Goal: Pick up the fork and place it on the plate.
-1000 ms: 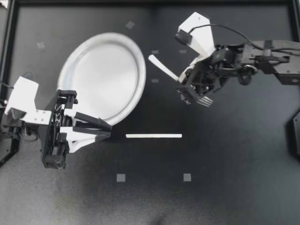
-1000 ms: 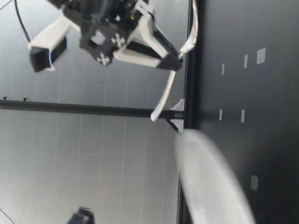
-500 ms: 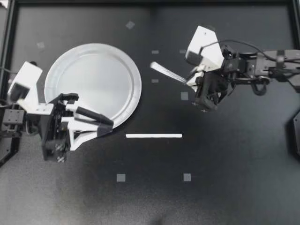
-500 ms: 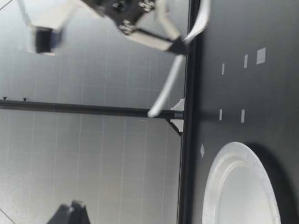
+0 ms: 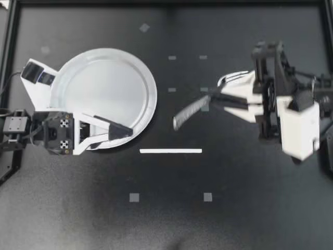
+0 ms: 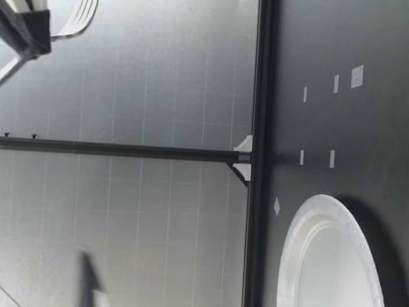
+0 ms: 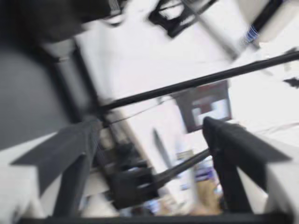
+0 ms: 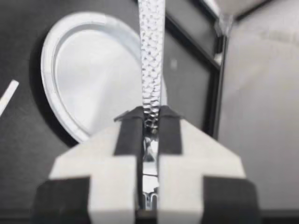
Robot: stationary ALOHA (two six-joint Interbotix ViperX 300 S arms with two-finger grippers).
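textured silver metal fork (image 5: 190, 110) held off the round white plate (image 5: 104, 88)

our right gripper (image 5: 216, 100) clamps the fork high above the black table (image 5: 234, 208), with the handle tip near the plate rim. our left gripper (image 5: 124, 133) stands wide at the plate's edge.

This looks like a robotics lab, not a home. The matte black worktop (image 5: 260, 219) sits inside a black metal frame (image 5: 166, 3), with small grey tape squares (image 5: 134, 197) and a white tape strip (image 5: 170, 151) stuck flat on it. A gridded grey panel (image 6: 150, 227) stands behind it. Beyond, blurred, are a screen (image 7: 205, 105) and cluttered equipment.
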